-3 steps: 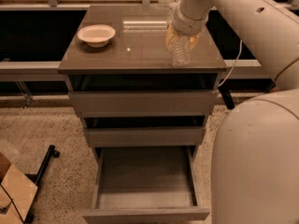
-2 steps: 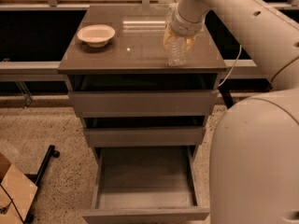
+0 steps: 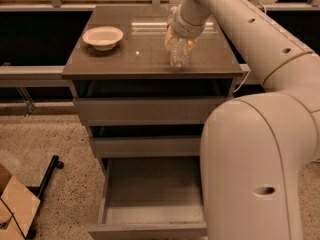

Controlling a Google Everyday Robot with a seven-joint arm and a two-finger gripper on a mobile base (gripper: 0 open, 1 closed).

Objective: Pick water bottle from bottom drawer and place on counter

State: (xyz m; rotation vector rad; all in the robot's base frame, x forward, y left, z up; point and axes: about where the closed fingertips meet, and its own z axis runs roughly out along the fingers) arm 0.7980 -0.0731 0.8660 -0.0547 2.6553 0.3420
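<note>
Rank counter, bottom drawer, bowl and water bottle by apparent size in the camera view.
1. counter
2. bottom drawer, its right side hidden behind the robot's arm
3. bowl
4. water bottle; the gripper sits over its top and covers part of it, so bowl versus bottle is unsure.

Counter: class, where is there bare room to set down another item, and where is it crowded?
Bare: the counter between the bowl and the water bottle, and along its front edge. Crowded: right of centre, where the gripper sits over the bottle.
</note>
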